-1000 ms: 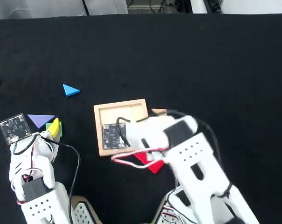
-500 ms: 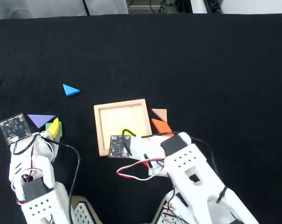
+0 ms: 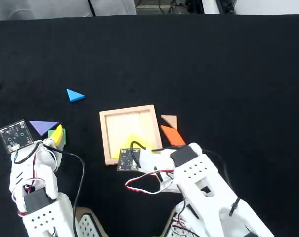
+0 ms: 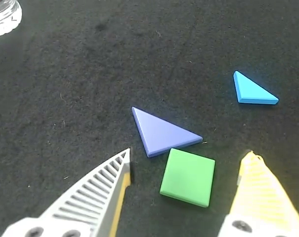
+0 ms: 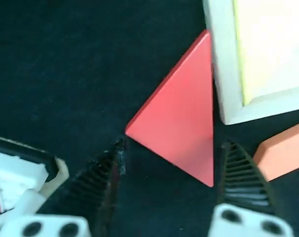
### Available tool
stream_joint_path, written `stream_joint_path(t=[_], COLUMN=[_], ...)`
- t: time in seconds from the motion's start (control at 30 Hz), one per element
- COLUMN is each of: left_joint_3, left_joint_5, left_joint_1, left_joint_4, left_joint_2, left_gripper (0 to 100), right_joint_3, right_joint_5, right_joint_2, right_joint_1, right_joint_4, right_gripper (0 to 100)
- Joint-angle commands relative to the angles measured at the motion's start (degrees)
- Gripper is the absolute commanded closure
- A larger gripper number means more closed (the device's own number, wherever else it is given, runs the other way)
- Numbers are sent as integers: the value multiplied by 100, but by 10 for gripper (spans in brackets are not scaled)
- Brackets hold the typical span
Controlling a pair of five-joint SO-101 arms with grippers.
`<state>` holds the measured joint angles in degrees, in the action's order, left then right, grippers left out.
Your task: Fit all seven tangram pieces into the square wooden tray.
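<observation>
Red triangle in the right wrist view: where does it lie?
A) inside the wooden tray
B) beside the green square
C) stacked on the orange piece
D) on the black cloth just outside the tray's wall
D: the red triangle lies flat on the black cloth with one edge along the outer wall of the wooden tray. The right gripper straddles it, jaws open.

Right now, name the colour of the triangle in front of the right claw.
Red. The triangle shows best in the right wrist view, lying beside the tray's corner.
</observation>
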<state>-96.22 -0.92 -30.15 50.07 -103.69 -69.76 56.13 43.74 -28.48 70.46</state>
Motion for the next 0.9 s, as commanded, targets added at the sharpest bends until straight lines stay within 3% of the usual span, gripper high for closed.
stream_joint_path(t=[0.0, 0.33, 0.53, 0.87], left_joint_3=[-110, -110, -110, -110], left_joint_5=[0, 0, 0, 0], left_joint_1=[84, 84, 84, 84], left_joint_4=[-105, -97, -88, -97], left_joint_2=[-62, -62, -62, -62], left_gripper=[662, 662, 662, 662], right_joint_3=[22, 13, 409, 681], right_joint_5=[-44, 53, -352, -343], right_joint_2=[145, 22, -1033, -2334], right_joint_1=[88, -404, -422, -422], right_joint_4=[62, 158, -404, -1037], right_gripper=[573, 606, 606, 606])
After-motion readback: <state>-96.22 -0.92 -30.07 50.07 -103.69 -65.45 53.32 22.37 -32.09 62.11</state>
